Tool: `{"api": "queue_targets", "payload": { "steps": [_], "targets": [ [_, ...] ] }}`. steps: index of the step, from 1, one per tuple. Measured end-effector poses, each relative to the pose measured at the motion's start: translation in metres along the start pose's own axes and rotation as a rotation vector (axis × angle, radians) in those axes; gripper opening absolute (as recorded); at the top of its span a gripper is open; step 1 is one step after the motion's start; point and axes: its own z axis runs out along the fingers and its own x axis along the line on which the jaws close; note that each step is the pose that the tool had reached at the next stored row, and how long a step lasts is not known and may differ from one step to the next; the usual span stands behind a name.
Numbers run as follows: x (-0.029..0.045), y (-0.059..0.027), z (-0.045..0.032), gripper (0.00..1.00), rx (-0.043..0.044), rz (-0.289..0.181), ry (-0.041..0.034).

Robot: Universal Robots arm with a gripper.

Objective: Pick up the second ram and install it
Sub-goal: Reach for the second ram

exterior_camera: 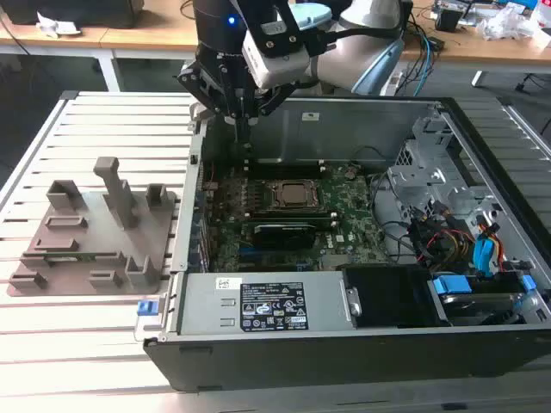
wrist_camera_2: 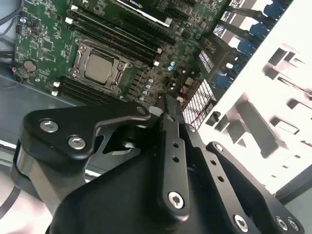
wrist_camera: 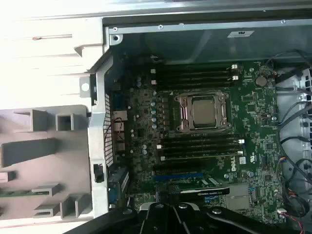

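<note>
I have the gripper [exterior_camera: 243, 133] hanging tip-down over the far corner of the open computer case [exterior_camera: 344, 129], at about eleven o'clock from the square processor socket [exterior_camera: 291, 196] in the exterior view. In the second wrist view its matte black metal fingers [wrist_camera_2: 170, 141] are pressed together with nothing between them, and bright screw heads dot the linkage arms on either side. The second ram [exterior_camera: 62, 255] stands on its long edge in the grey plastic holder [exterior_camera: 52, 275], outside the case and well apart from the gripper, at roughly eight o'clock from it. In the first wrist view it shows as a thin green strip [wrist_camera: 9, 193] in a shallow recess of that holder [wrist_camera: 44, 165], among blocky upright posts. The holder rests on a pale ribbed table [exterior_camera: 112, 120] with long parallel grooves. Inside the case the green motherboard [wrist_camera: 258, 122] lies flat, densely studded with small parts, its socket [wrist_camera: 202, 112] framed in shiny metal. Long dark memory slots [wrist_camera: 195, 146] with pale end clips run in rows on both sides of the socket, and the space directly above them looks open. A black card [exterior_camera: 280, 232] stands just past the slots at six o'clock from the socket. The case's thin sheet-metal wall [wrist_camera: 97, 146], perforated near the holder side, is a hard edge between ram and slots. At three o'clock from the socket, loose coloured cables [exterior_camera: 456, 241] crowd the drive bay, and a grey power supply box [exterior_camera: 258, 305] closes off the near side
</note>
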Motion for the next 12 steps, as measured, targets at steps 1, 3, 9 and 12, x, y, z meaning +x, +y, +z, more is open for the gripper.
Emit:
{"api": "queue_targets", "payload": {
  "steps": [1, 3, 9, 12],
  "targets": [
    [0.0045, -0.0003, -0.0002, 0.11, 0.0001, 0.0, 0.0],
    [0.0175, -0.0013, -0.0005, 0.11, 0.0, 0.0, -0.0001],
    [0.0539, -0.0041, -0.0005, 0.11, -0.0001, 0.0, -0.0001],
    [0.0722, -0.0054, -0.001, 0.11, -0.0001, 0.0, -0.0002]
  ]
}}
